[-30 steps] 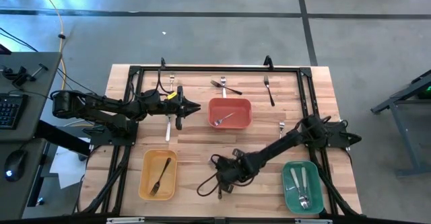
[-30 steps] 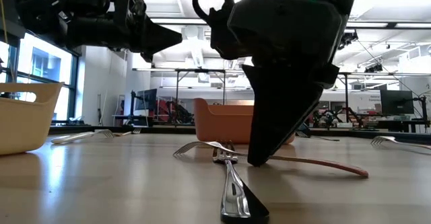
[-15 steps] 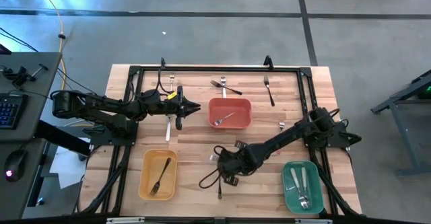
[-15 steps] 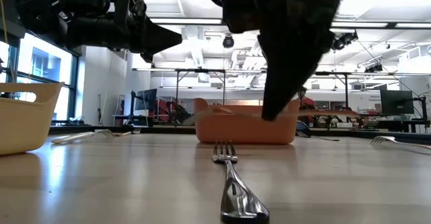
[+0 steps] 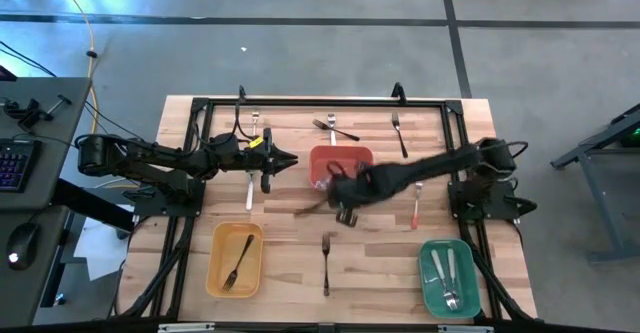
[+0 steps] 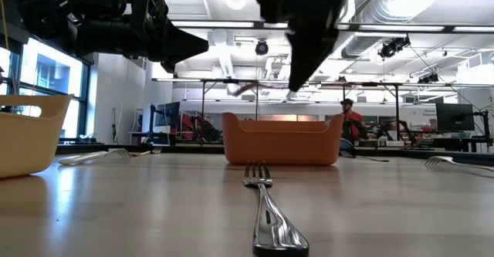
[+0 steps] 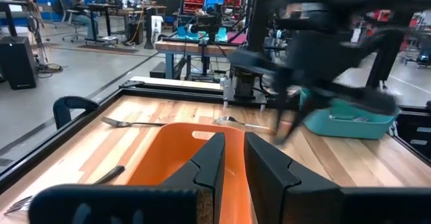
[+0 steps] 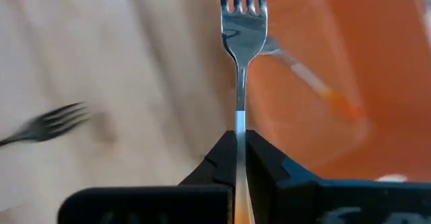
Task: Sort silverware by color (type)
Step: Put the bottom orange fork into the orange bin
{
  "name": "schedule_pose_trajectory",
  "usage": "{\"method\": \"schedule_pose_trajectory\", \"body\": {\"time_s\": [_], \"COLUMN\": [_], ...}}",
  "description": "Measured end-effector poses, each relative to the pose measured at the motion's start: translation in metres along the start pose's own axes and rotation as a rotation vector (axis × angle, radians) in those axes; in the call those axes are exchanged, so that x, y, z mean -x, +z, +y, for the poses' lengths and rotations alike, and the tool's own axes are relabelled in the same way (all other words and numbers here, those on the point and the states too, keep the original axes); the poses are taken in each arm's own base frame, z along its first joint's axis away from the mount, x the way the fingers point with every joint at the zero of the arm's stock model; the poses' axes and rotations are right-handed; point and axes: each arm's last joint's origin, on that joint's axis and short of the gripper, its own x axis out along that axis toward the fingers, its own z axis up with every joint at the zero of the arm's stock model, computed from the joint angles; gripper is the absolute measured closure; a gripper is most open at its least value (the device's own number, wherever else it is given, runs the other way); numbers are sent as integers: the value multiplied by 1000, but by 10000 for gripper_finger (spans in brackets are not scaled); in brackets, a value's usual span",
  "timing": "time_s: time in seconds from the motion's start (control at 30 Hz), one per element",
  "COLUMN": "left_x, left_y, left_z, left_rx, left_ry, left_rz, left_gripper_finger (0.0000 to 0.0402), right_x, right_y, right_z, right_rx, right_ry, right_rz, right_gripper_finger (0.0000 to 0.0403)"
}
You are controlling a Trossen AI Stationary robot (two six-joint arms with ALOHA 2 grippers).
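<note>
A slim fork (image 8: 240, 22) with a shiny metal head and four tines, its neck thin, is clamped between the right gripper (image 8: 240, 143)'s dark fingers, held in the air over the near edge of the smooth red-orange plastic bin (image 5: 341, 167) at mid-table. Inside that bin lies another fork (image 8: 306, 79) with an orange handle. The left gripper (image 5: 290, 159), jaws nearly together on nothing, hangs just beside the bin above the pale planked wooden table (image 5: 290, 235).

Open wood along the worktop's near edge

The right arm (image 5: 420, 168) is stretching across the middle, crowding the red bin (image 5: 341, 165); one fork (image 5: 326, 263) is lying between the yellow bin (image 5: 235, 260) and green bin (image 5: 449, 274).
</note>
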Motion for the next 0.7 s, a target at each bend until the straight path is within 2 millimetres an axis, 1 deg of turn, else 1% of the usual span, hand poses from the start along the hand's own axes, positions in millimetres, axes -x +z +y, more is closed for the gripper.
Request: {"method": "schedule_pose_trajectory", "body": {"time_s": [0.17,0.23,0.33,0.4,0.47,0.53,0.7], "left_x": [0,0,0,0,0,0,0], "left_y": [-2,-3,-3,-4,-4,-5,-5], "left_z": [0,0,0,0,0,0,0], "left_rx": [25,27,30,37,48,51,51], "left_ry": [0,1,2,2,3,3,4], "left_rz": [17,25,30,36,42,50,52], "left_gripper_finger": [355,355,355,355,355,355,355], "right_x": [-17,-21,-27,-37,-49,-59,-73], "right_y": [19,28,32,31,23,18,9], "right_z": [-46,-63,-83,-91,-95,-98,-105], "right_rx": [85,91,105,108,110,110,97], "right_ry": [-44,-18,20,51,72,78,122], "right_rz": [5,-15,-14,-26,7,-9,-15], "right_gripper_finger": [402,402,403,403,403,403,403]}}
